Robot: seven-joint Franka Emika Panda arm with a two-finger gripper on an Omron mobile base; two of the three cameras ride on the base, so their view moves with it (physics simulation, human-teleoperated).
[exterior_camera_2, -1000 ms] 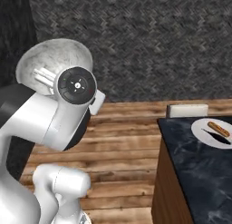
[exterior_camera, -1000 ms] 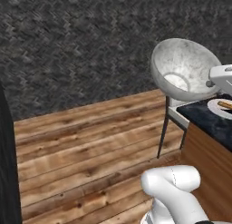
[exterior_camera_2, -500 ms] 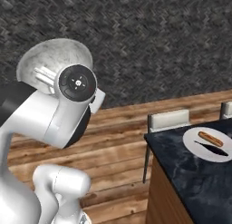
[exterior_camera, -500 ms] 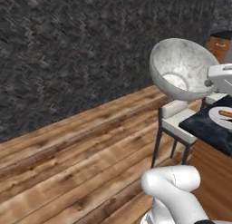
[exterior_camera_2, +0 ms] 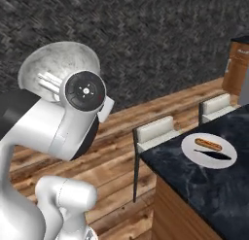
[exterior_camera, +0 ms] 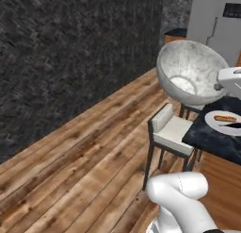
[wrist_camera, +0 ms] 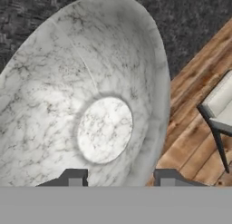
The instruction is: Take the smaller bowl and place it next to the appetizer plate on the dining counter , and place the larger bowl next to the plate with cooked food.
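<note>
The larger bowl (exterior_camera: pixel 190 71), a deep, glossy grey-white marbled vessel with a flat round base, rides tilted in the air, its rim clamped between the fingertips (wrist_camera: pixel 74 177) of the robot's hand (wrist_camera: pixel 120 178). It is not yet set down. The plate with cooked food (exterior_camera_2: pixel 209 150), white and bearing a sausage-like piece, waits on the dark marbled surface of the dining counter (exterior_camera_2: pixel 214 190). Pale-cushioned, dark-framed chairs (exterior_camera_2: pixel 155 132) stand beside it on the wooden plank floor (exterior_camera: pixel 84 170).

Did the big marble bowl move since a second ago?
Yes, along with the robot. The larger bowl stays in the gripper, but the whole view shifted as the base drove, bringing the dining counter closer.
</note>
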